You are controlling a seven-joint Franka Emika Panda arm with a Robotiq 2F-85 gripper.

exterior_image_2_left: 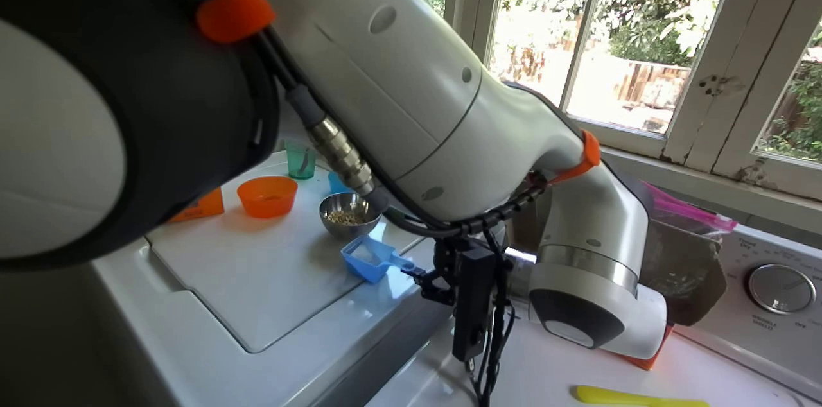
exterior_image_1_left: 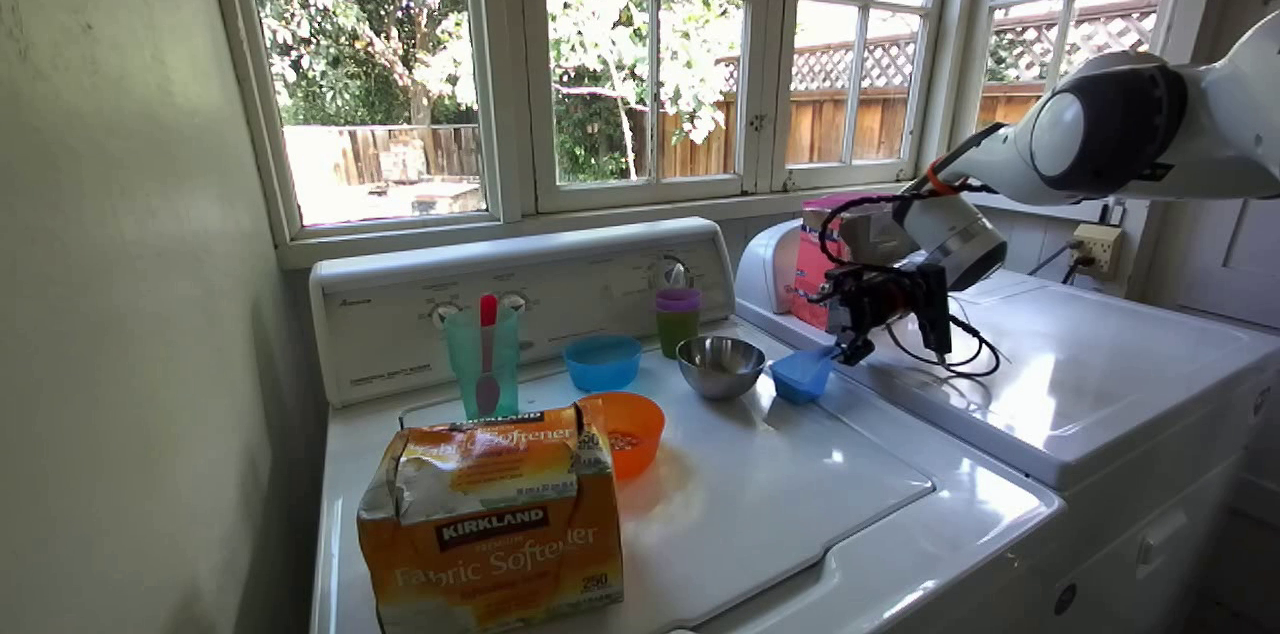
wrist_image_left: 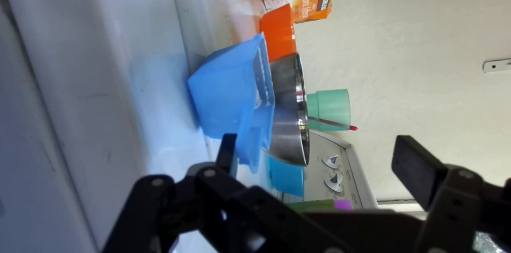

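Gripper (wrist_image_left: 321,161) is hovering by the scoop (wrist_image_left: 227,93), fingers (wrist_image_left: 417,171) standing apart; a bowl (wrist_image_left: 285,105) is sitting beside the scoop.

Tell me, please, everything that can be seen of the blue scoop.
The blue scoop, apparently translucent plastic, has an angular cup narrowing downward and a handle. Whitish patches show inside. It stands mouth-up on the white appliance, beside the metal bowl. Its handle points toward the open fingers; contact is unclear.

I see a smooth plastic scoop (wrist_image_left: 223,93), polished metal bowl (wrist_image_left: 285,113) (mirror-like from here) and glossy washer top (exterior_image_1_left: 760,504).
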